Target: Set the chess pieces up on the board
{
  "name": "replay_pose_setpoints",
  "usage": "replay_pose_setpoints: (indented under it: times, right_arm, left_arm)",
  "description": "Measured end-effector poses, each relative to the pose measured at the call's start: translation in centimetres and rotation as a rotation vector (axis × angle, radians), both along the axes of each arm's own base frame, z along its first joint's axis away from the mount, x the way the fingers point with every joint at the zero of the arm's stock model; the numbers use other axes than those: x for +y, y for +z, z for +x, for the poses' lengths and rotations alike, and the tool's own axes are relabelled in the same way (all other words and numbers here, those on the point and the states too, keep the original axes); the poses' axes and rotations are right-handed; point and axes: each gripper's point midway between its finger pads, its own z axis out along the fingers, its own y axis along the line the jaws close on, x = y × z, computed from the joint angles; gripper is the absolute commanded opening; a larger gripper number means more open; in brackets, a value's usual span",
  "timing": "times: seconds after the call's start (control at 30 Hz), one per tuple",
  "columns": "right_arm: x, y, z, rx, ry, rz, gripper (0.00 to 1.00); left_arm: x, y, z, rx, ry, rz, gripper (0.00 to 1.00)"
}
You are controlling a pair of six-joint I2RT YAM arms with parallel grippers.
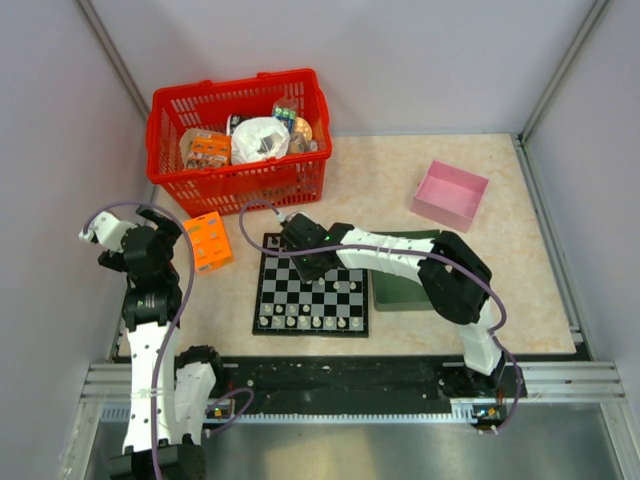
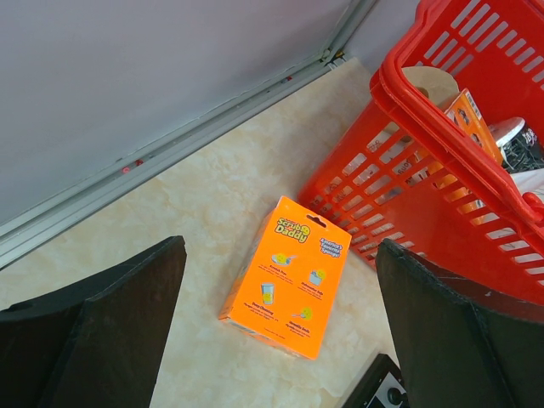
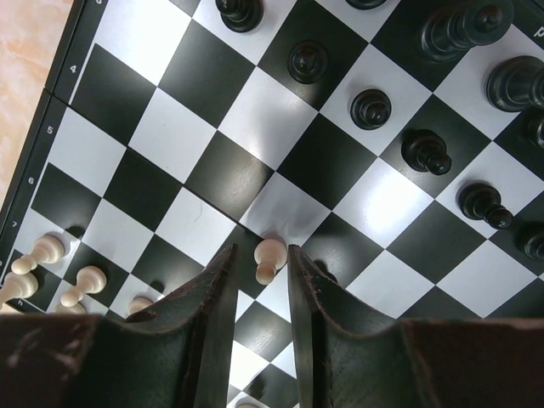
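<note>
The board [image 1: 345, 300] lies in the middle of the table, with white chess pieces [image 1: 300, 322] lined along its near rows. My right gripper [image 1: 308, 268] hangs low over the board's middle. In the right wrist view its fingers [image 3: 212, 314] stand narrowly either side of one white pawn [image 3: 270, 252] upright on the board [image 3: 212, 170], with a thin gap showing on the left side. Black pieces [image 3: 425, 151] stand in a row at the upper right, and more white pawns [image 3: 85, 280] at the lower left. My left gripper [image 2: 280, 245] is wide open and holds nothing, off to the board's left.
An orange Scrub Daddy box [image 1: 207, 240] [image 2: 289, 276] lies flat below my left gripper. Behind it is a red basket [image 1: 238, 140] full of goods. A dark green tray [image 1: 400, 285] sits right of the board under my right arm, and a pink box [image 1: 450, 195] at the far right.
</note>
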Motion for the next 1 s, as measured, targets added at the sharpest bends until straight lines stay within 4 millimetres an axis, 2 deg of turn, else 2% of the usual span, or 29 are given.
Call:
replay_pose_setpoints:
  times: [0.77,1.0]
  right_arm:
    - [-0.54,-0.27,-0.32,0.013,0.004,-0.024,0.20]
    - [-0.54,-0.30,-0.44,0.013,0.008,-0.027,0.09]
  left_arm:
    - [0.00,0.00,0.00,0.000,0.000,0.000,0.99]
    - [0.00,0.01,0.00,0.000,0.000,0.000,0.99]
